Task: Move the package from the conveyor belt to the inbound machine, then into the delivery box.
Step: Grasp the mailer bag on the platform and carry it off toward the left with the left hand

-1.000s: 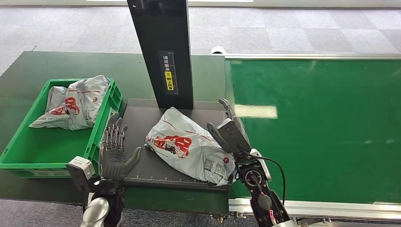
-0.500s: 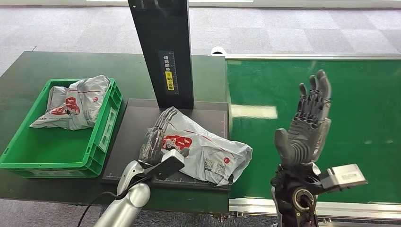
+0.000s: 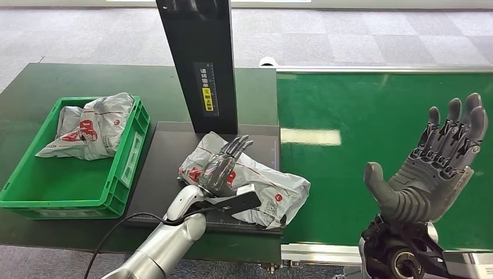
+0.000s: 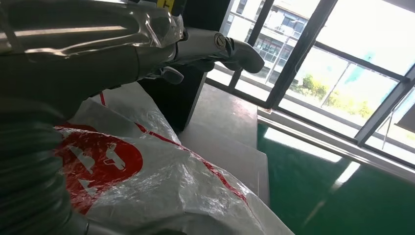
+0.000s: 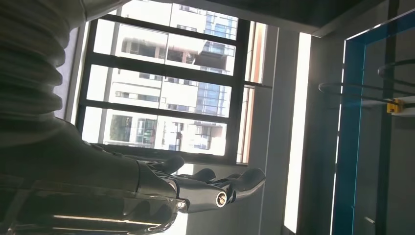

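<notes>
Left hand (image 3: 222, 165) flat on package (image 3: 264, 189), fingers extended, grip unclear; right hand (image 3: 433, 168) wide, empty.

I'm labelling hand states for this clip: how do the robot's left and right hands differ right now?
The left hand lies low on the grey package on the inbound machine's dark platform; the right hand is raised over the green conveyor belt, touching nothing. The left hand's fingers lie along the bag; the right hand's point upward, spread. Neither grips anything.
</notes>
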